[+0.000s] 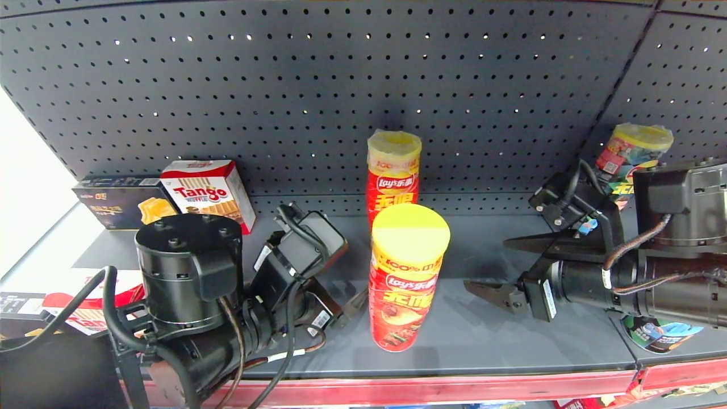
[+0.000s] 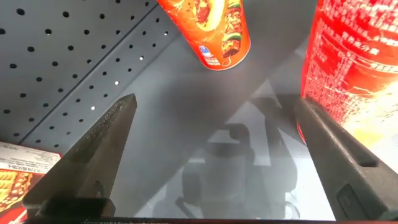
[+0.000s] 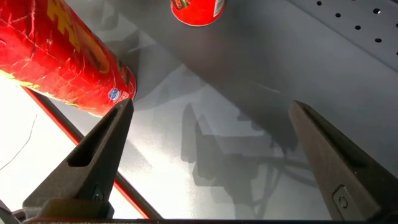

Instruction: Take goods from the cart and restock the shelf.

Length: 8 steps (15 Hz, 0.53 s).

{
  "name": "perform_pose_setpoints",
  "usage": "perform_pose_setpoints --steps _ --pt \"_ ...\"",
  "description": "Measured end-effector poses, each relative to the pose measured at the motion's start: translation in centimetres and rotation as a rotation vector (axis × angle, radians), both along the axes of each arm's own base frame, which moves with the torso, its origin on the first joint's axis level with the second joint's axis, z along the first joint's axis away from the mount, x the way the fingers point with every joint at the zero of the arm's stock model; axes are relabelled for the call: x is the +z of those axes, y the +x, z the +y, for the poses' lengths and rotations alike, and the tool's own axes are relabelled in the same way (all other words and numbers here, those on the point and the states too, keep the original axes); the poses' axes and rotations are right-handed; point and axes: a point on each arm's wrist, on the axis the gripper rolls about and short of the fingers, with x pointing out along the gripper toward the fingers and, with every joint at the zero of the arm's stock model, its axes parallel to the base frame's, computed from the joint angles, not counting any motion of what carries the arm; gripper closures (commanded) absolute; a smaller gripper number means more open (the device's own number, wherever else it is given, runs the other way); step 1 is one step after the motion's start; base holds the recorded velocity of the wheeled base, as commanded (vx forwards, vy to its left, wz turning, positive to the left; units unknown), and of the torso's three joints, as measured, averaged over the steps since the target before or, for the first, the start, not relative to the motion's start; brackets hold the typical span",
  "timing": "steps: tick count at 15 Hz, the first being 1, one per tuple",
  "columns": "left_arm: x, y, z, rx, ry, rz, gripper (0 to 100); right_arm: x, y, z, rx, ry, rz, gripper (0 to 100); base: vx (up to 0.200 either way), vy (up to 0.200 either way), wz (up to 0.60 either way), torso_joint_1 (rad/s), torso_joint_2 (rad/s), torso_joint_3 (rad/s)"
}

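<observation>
Restocking is judged partway: front can [image 1: 408, 272] and rear can [image 1: 393, 170] are stood on the shelf [image 1: 483, 341], while left gripper [image 2: 214, 106] and right gripper [image 1: 485, 264] are held released, empty.

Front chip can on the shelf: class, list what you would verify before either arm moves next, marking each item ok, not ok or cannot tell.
1. Front chip can stands upright on the shelf: ok.
2. Rear chip can is upright behind it, with a gap between them in the left wrist view: ok.
3. Left gripper has its fingers open and holds nothing: ok.
4. Right gripper has its fingers open and holds nothing: ok.
5. Left gripper is clear of the front chip can: cannot tell, as one finger sits right beside it.
6. Bare shelf lies between the front chip can and the right gripper: ok.
</observation>
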Motion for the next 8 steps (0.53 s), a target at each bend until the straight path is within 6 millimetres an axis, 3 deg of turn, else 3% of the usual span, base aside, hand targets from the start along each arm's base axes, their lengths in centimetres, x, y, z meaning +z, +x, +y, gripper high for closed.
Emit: perform_pose_setpoints --steps 5,8 --pt "0.1 0.1 0.0 0.003 -0.006 -0.005 0 0.2 0.0 -0.1 -0.006 0.003 -0.007 0 0.0 0.0 0.0 0.0 0.0 0.0" --pt "1.2 0.2 1.0 0.032 -0.032 -0.033 0 1.0 0.0 -0.4 -0.02 0.03 -0.051 0 0.0 0.0 0.0 0.0 0.0 0.0"
